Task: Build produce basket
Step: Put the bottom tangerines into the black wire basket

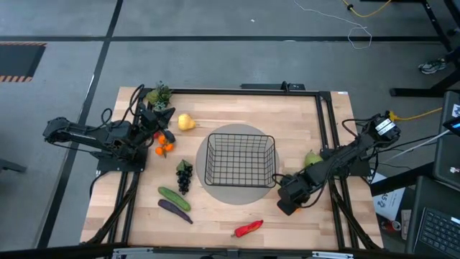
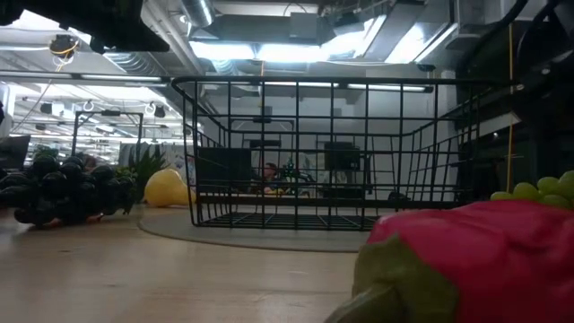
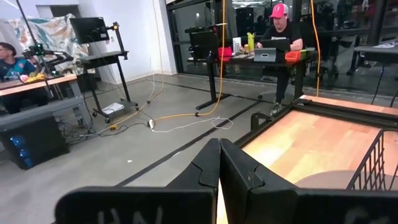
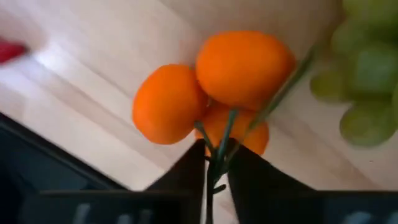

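Observation:
The black wire basket (image 1: 241,160) stands on a grey round mat in the middle of the table, its wire walls filling the low view (image 2: 341,152). My right gripper (image 1: 286,203) hovers low near the basket's near right corner, shut on a cluster of oranges (image 4: 211,93), with green grapes (image 4: 367,81) lying beside it. My left gripper (image 1: 164,116) is at the table's left side, shut and holding nothing (image 3: 219,163), above a second cluster of oranges (image 1: 164,147). Dark grapes (image 1: 184,176), cucumber (image 1: 174,198), eggplant (image 1: 175,209), red pepper (image 1: 248,228) and pear (image 1: 313,158) lie on the table. My right gripper pinches the oranges' thin green stem (image 4: 219,140) between its two fingertips, coming from above and pointing down. The three oranges sit below the fingers; whether they rest on the table, I cannot tell.
A small potted plant (image 1: 159,94) stands at the far left corner behind my left gripper. In the low view the red pepper (image 2: 475,260) lies close up at the near edge. People sit at desks in the room beyond the table. The red pepper lies between the basket and the near edge.

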Controlling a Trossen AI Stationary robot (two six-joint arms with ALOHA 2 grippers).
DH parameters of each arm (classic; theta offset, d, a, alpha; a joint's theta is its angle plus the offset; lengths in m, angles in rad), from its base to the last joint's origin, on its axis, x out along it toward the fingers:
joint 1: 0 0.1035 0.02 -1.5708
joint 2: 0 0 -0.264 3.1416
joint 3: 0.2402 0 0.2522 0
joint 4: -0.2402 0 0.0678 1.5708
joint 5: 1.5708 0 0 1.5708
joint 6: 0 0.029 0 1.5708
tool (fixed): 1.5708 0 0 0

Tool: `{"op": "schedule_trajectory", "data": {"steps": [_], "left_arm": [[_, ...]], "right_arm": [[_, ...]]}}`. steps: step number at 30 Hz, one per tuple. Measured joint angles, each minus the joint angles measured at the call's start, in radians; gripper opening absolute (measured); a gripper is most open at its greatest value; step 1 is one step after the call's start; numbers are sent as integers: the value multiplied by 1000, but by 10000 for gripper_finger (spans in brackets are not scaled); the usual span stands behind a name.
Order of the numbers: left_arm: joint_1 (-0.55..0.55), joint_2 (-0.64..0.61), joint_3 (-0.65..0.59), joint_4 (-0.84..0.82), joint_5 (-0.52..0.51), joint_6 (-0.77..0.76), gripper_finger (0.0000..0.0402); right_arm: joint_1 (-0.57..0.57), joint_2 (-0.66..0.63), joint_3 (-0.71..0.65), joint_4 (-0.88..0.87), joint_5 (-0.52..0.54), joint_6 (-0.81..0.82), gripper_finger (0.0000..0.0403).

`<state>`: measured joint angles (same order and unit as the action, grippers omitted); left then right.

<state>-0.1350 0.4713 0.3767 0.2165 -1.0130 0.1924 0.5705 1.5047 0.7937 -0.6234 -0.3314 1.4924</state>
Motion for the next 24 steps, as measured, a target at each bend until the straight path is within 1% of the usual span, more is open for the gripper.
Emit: {"op": "schedule_trajectory", "data": {"steps": [1, 2, 6, 10, 14, 16, 17, 22, 23, 24], "left_arm": [[0, 0, 0, 0, 0, 1, 0], [0, 0, 0, 0, 0, 1, 0], [0, 0, 0, 0, 0, 2, 0], [0, 0, 0, 0, 0, 2, 0], [0, 0, 0, 0, 0, 2, 0], [0, 0, 0, 0, 0, 2, 0], [0, 0, 0, 0, 0, 2, 0], [0, 0, 0, 0, 0, 2, 0], [0, 0, 0, 0, 0, 2, 0], [0, 0, 0, 0, 0, 2, 0]], "right_arm": [[0, 0, 0, 0, -12, -15, 23], [0, 0, 0, 1, -22, -35, 14], [0, 0, 1, -20, -85, -47, 11], [0, 0, 58, -154, -144, -76, 6], [0, 0, 183, -375, -159, -114, 4], [0, 0, 268, -512, -125, -132, 4], [0, 0, 313, -586, -92, -138, 4], [16, -1, 506, -908, 171, -155, 2], [21, -1, 532, -956, 222, -155, 2], [25, -5, 549, -959, 275, -159, 2]]}}
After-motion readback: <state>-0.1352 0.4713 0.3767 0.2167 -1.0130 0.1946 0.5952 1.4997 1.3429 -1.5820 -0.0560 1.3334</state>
